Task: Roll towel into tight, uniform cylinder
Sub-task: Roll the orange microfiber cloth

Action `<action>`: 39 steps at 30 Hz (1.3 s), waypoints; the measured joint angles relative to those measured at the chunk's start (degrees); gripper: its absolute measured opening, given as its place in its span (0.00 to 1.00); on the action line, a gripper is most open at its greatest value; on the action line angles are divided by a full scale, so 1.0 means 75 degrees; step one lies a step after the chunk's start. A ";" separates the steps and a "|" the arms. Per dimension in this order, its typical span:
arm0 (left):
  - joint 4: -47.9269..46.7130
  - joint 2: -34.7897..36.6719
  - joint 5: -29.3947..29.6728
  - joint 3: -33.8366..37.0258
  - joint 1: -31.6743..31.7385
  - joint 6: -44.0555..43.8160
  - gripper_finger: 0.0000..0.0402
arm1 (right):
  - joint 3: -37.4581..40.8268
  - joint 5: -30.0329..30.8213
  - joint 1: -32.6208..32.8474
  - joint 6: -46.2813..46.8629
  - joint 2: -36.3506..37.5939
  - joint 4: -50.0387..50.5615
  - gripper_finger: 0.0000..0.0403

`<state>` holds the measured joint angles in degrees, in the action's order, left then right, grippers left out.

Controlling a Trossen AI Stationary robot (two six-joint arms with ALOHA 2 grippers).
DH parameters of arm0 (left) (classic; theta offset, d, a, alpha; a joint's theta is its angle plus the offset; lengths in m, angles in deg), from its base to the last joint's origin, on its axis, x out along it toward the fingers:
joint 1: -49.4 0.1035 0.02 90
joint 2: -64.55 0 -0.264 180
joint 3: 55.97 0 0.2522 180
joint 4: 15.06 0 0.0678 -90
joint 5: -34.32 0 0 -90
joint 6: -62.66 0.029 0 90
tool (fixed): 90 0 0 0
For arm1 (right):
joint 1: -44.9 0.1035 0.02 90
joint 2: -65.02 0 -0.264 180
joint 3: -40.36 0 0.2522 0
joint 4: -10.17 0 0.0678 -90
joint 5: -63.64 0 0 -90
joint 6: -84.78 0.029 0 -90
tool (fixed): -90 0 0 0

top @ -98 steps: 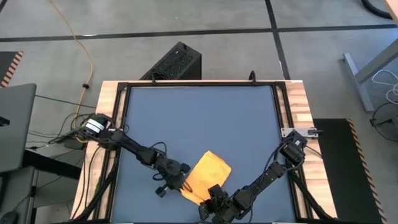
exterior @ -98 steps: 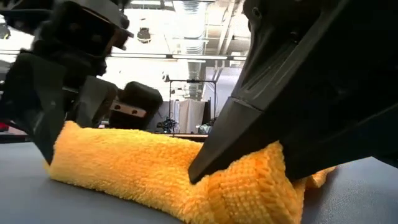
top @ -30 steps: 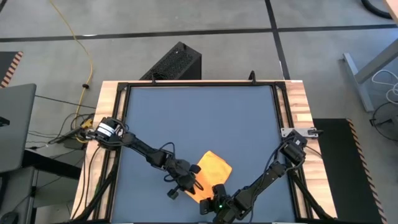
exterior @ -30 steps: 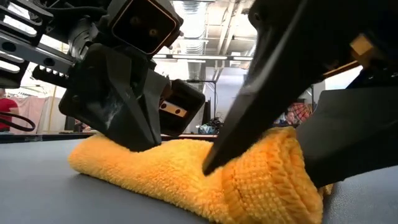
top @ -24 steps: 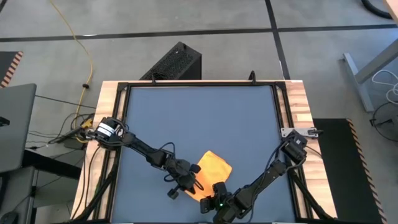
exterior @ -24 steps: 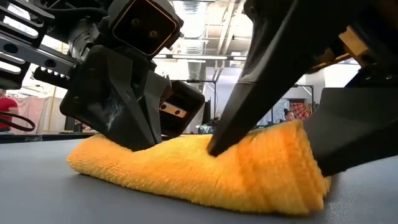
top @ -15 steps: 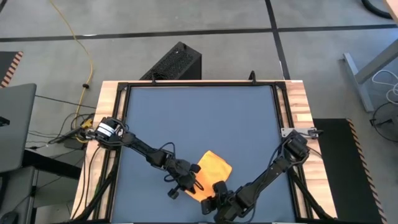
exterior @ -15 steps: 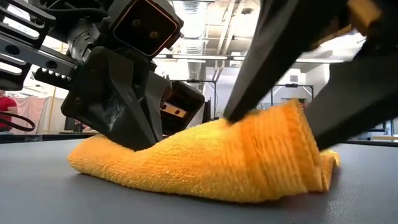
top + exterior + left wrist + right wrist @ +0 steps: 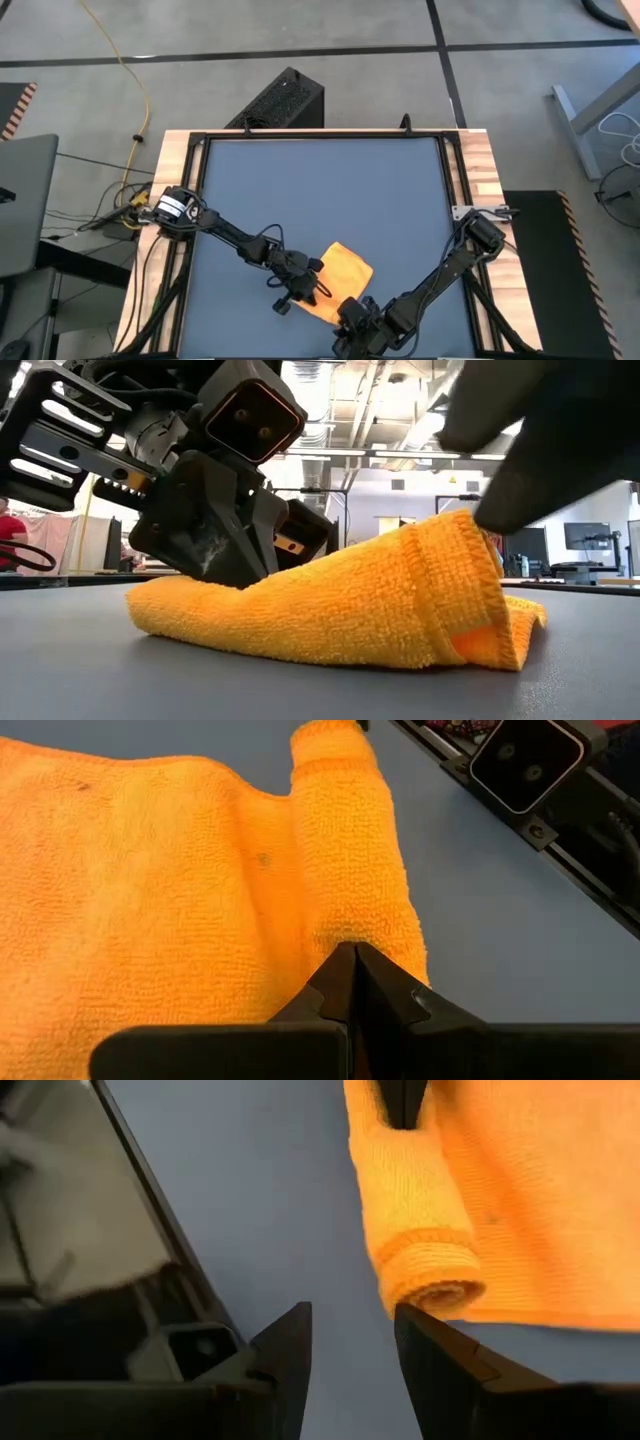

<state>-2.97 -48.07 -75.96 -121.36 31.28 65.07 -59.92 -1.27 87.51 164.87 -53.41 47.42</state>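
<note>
The yellow towel point(image 9: 343, 272) lies near the table's near edge, its near side rolled into a loose roll point(image 9: 330, 610). The roll's open end point(image 9: 432, 1285) faces my right gripper. My left gripper point(image 9: 308, 290) is shut, with its tips down on the roll point(image 9: 340, 860). My right gripper point(image 9: 352, 1325) stands open just off the roll's end, raised above the table and holding nothing. In the low view it is only a dark blur point(image 9: 530, 470) above the towel's high end point(image 9: 465, 535). My left gripper presses its shut fingertips point(image 9: 352, 965) down on the towel's rolled edge point(image 9: 345, 930), some way in from the roll's far end. The fingers come slanting down from the table's left. The towel lies on the table under them, dented where they press.
Bare blue tabletop point(image 9: 320, 190) stretches toward the far edge. A black frame and wooden rails point(image 9: 470, 170) run round the table. A black box point(image 9: 285, 100) stands on the floor beyond the far edge. The low camera's housing point(image 9: 525, 760) sits near the towel.
My right gripper has opened, let go of the roll's end and drawn up and back toward the near edge. That end has sprung up and now stands higher and looser. The left gripper stays pressed on the roll.
</note>
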 joint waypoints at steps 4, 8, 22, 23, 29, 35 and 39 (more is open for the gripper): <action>0.0000 0.0000 -0.0017 0.0000 0.0001 -0.0008 0.00 | 0.0000 -0.0062 -0.0081 -0.1061 0.0000 0.0162 0.41; 0.0002 0.0000 -0.0242 0.0003 0.0001 -0.0005 0.00 | -0.0003 -0.0344 -0.0204 -0.1880 0.0000 0.0248 0.40; -0.0013 -0.0009 -0.0747 -0.0278 0.0018 0.0219 0.00 | -0.0976 -0.0507 -0.0446 -0.2765 0.0048 0.1435 0.37; -0.0016 -0.0009 -0.0794 -0.0287 0.0019 0.0219 0.00 | -0.0976 -0.0507 -0.0446 -0.2760 0.0024 0.1424 0.37; -0.0225 -0.0009 -0.0850 -0.0294 0.0036 0.0239 0.00 | -0.0614 -0.0528 -0.0435 -0.3199 0.0013 0.0804 0.37; -0.0393 -0.0009 -0.0807 -0.0300 0.0036 0.0338 0.00 | -0.0539 -0.0590 -0.0427 -0.4144 0.0009 0.0408 0.37; -0.0385 -0.0009 -0.0801 -0.0300 0.0051 0.0510 0.00 | -0.0657 -0.1732 -0.0611 -0.4193 0.0252 0.1606 0.36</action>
<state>-5.86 -48.13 -81.97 -123.61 31.66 68.89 -64.84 -14.26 82.93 133.42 -51.52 59.47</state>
